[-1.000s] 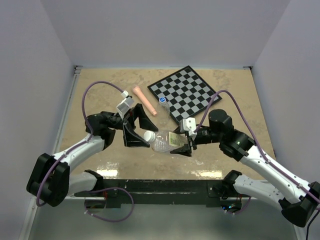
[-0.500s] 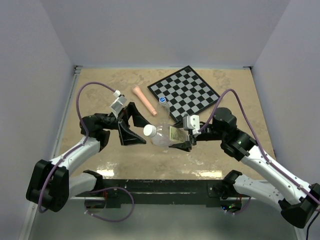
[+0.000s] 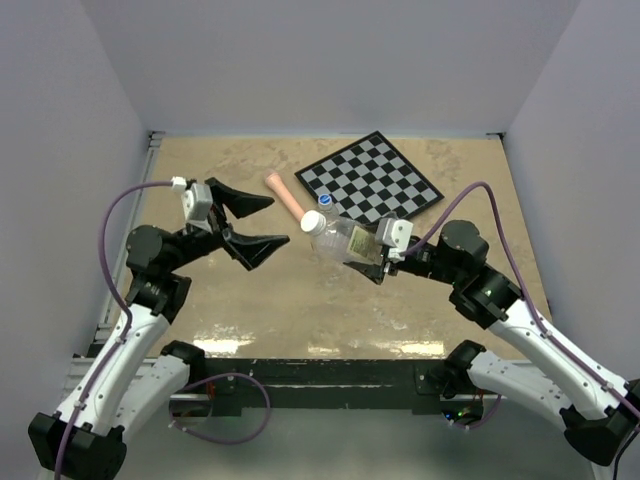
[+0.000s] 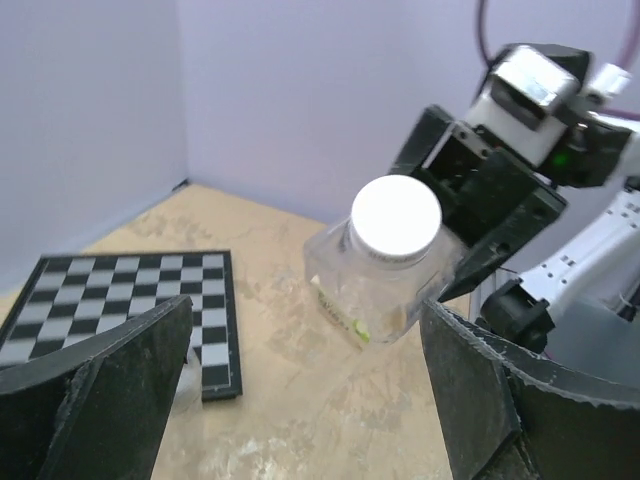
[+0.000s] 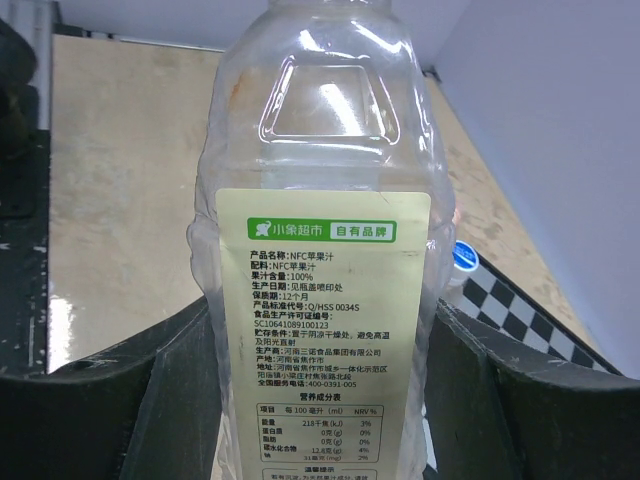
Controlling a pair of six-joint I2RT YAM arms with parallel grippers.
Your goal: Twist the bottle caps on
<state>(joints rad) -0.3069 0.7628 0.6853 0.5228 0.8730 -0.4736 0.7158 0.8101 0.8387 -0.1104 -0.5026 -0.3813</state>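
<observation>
My right gripper (image 3: 372, 252) is shut on the large clear bottle (image 3: 345, 243), held off the table with its neck pointing left. The bottle's yellowish label (image 5: 335, 300) fills the right wrist view, between that gripper's (image 5: 325, 400) fingers. A white cap (image 3: 310, 222) sits on the bottle's neck and faces the left wrist camera as a white disc (image 4: 396, 215). My left gripper (image 3: 278, 220) stands open, a short way left of the cap and apart from it, with nothing between its fingers (image 4: 110, 390). The tiny bottle with the blue cap (image 3: 325, 201) stands just behind, at the chessboard's edge.
A black-and-white chessboard (image 3: 372, 183) lies at the back right of the tan table. A pink tapered stick (image 3: 283, 193) lies to its left, close behind the left gripper. Grey walls close in the table on three sides.
The left gripper has drawn back from the white cap to the left and up. The right gripper has lifted the bottle up and toward the back.
</observation>
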